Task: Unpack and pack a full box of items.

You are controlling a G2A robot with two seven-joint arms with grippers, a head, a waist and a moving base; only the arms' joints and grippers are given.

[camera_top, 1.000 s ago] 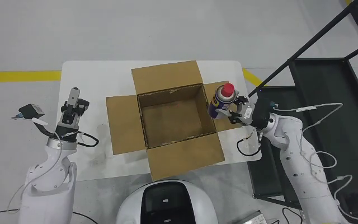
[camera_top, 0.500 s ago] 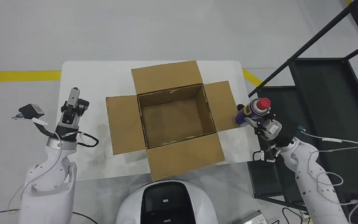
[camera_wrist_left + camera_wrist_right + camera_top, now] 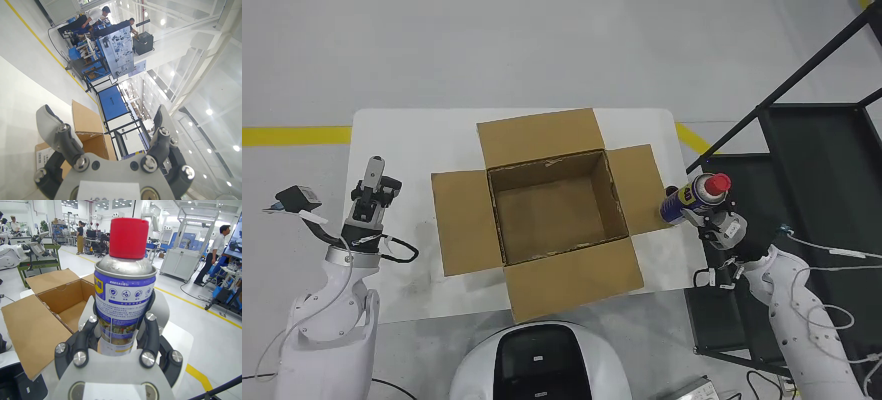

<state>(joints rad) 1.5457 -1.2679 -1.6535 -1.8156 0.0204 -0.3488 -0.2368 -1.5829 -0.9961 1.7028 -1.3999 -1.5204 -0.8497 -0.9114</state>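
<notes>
All but finished with the unpacking half, to judge from the layout, or else just opening the repacking; hard to call. Next move, either way, a placing: down onto the white table (image 3: 402,140) with a clean release, or across the flap and into the cardboard box (image 3: 542,135); calls for a level wrist and a slow descent, the load looking tall and tippy. Box: between the two pincers, nearer the right one, all four flaps folded out, nothing inside but bare brown floor as far as visible. Right pincer (image 3: 123,306): just beyond the box's nearest flap, by the table's edge, clamped round the lower body of a blue spray can (image 3: 124,285). Left pincer (image 3: 103,113): spread wide, nothing between the fingers, well apart from the box on the opposite side. Can: outside the box, red cap (image 3: 128,237) uppermost, standing up past the fingertips; no telling whether its base touches the table.
</notes>
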